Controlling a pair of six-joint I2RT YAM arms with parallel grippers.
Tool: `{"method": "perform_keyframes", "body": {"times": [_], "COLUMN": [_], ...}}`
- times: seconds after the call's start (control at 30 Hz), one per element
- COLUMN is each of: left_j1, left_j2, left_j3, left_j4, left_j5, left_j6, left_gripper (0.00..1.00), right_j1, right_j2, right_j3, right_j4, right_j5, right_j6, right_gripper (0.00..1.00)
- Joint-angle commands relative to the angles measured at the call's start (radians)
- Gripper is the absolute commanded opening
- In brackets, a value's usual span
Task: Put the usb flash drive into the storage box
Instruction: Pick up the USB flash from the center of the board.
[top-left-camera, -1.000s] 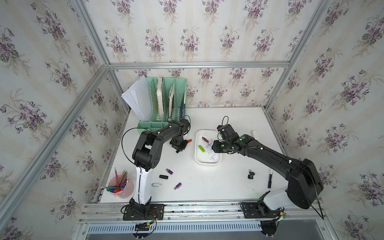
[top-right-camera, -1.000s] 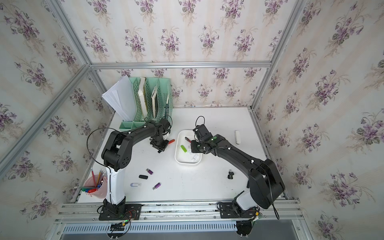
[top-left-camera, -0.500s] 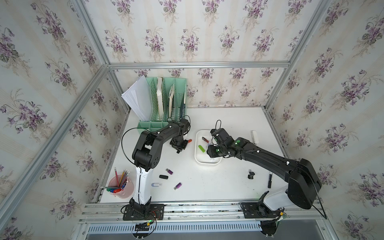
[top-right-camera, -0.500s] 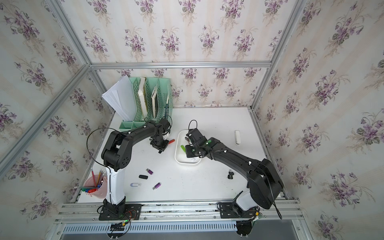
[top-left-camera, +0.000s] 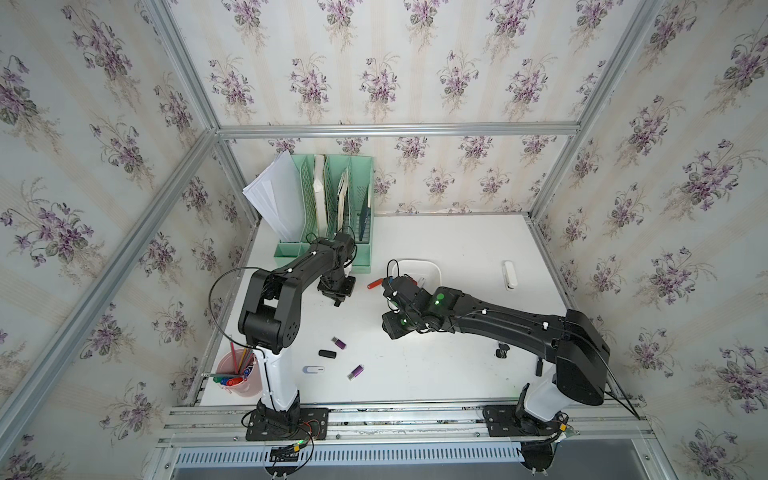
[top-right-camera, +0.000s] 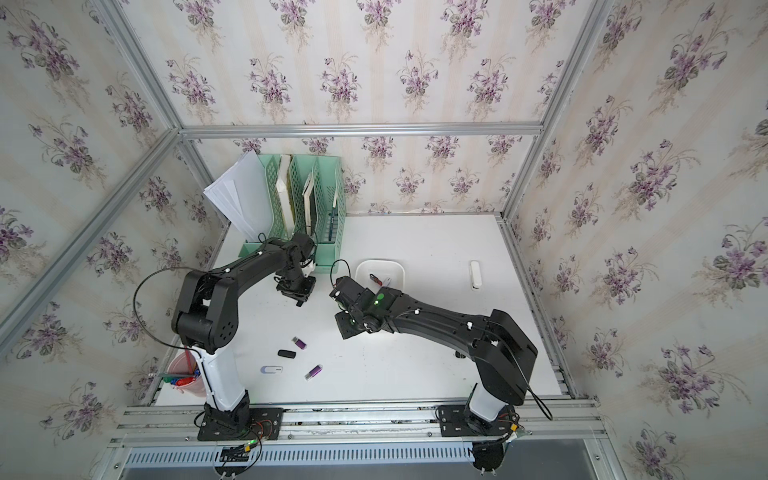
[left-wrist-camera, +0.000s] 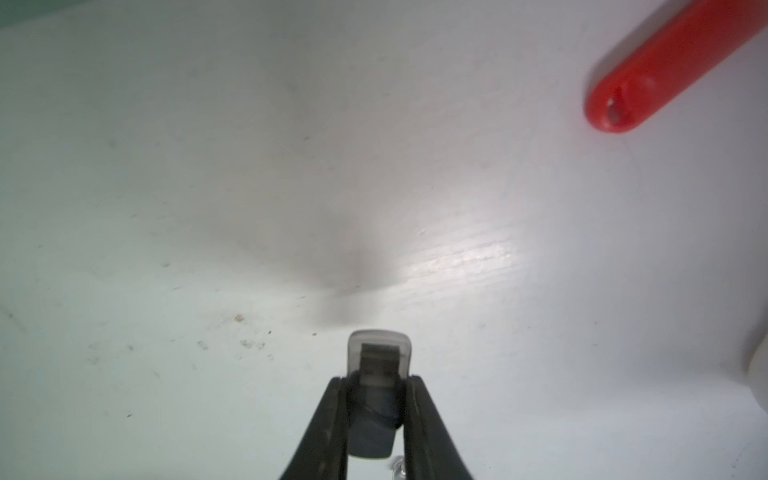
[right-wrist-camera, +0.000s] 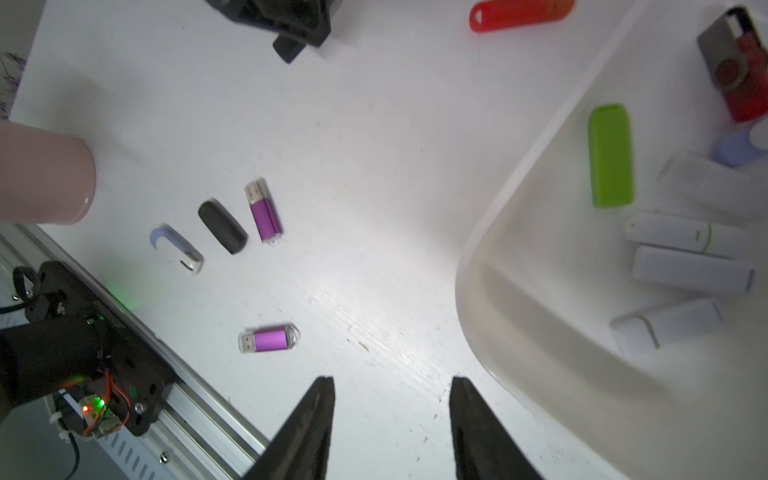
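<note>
The right gripper (right-wrist-camera: 392, 380), spread and empty, is being withdrawn from the storage box (right-wrist-camera: 532, 324) while another flash drive (left-wrist-camera: 379, 353) is being pinched by the left gripper (left-wrist-camera: 377, 380).

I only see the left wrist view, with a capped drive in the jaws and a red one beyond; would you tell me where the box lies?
Observer: The box sits to the right of the left gripper and its capped drive, just past the red drive.
Operator: Thank you. What is the right gripper doing?
Observer: The right gripper hangs open and empty over the table, beside a corner of the box.
</note>
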Motion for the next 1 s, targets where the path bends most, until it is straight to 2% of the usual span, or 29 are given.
{"method": "perform_keyframes", "body": {"times": [0.0,0.3,0.33,0.4,0.47,0.5,0.97], "left_j1": [0.02,0.06,0.063,0.067,0.071,0.071,0.071], "left_j2": [-0.055,-0.177,-0.182,-0.192,-0.198,-0.2,-0.213], "left_j3": [-0.025,-0.061,-0.062,-0.063,-0.066,-0.068,-0.091], "left_j4": [-0.038,-0.076,-0.078,-0.081,-0.08,-0.081,-0.066], "left_j5": [0.02,0.042,0.043,0.046,0.053,0.058,0.082], "left_j6": [-0.026,-0.043,-0.043,-0.042,-0.044,-0.044,-0.046], "left_gripper": [0.24,0.25,0.25,0.24,0.25,0.24,0.25], "right_j1": [0.001,-0.072,-0.091,-0.118,-0.141,-0.15,-0.251], "right_j2": [0.065,0.271,0.289,0.318,0.35,0.362,0.616], "right_j3": [0.098,0.343,0.359,0.386,0.409,0.416,0.67], "right_j4": [-0.048,-0.048,-0.042,-0.031,-0.017,-0.01,-0.042], "right_j5": [0.036,0.018,0.006,-0.01,-0.011,-0.008,0.017], "right_j6": [-0.006,-0.017,-0.018,-0.032,-0.046,-0.053,-0.079], "right_gripper": [0.52,0.53,0.49,0.34,0.09,0.01,0.0]}}
